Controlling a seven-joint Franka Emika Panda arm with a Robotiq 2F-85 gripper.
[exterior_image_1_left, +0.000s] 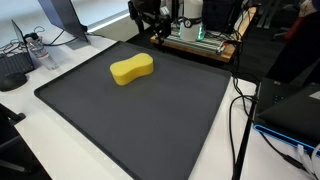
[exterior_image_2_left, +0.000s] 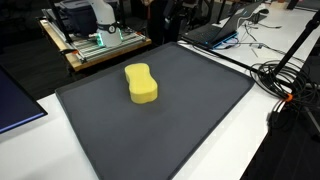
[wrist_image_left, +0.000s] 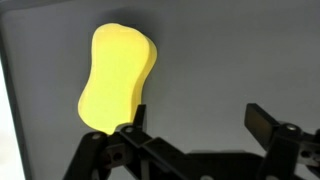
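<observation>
- I am looking through the wrist view at the gripper (wrist_image_left: 197, 135). Its two black fingers are standing wide apart, holding nothing and touching nothing.
- A yellow sponge (wrist_image_left: 117, 78), waisted like a peanut, is lying flat just ahead of one finger, off to the side of the gap between them.
- In both exterior views the sponge is sitting alone on a dark grey mat (exterior_image_2_left: 200, 110), toward the robot's end.
- I am judging it light, soft and squashy, not fragile. The narrow waist, pinched across, looks the best place to hold.
- The mat is looking matte and grippy, and it is lying on a white table (exterior_image_2_left: 250, 145).
- Around it, a laptop (exterior_image_2_left: 215, 30), black cables (exterior_image_2_left: 285, 80) and a wooden equipment stand (exterior_image_2_left: 95, 45) are crowding what looks like a lab or office.
</observation>
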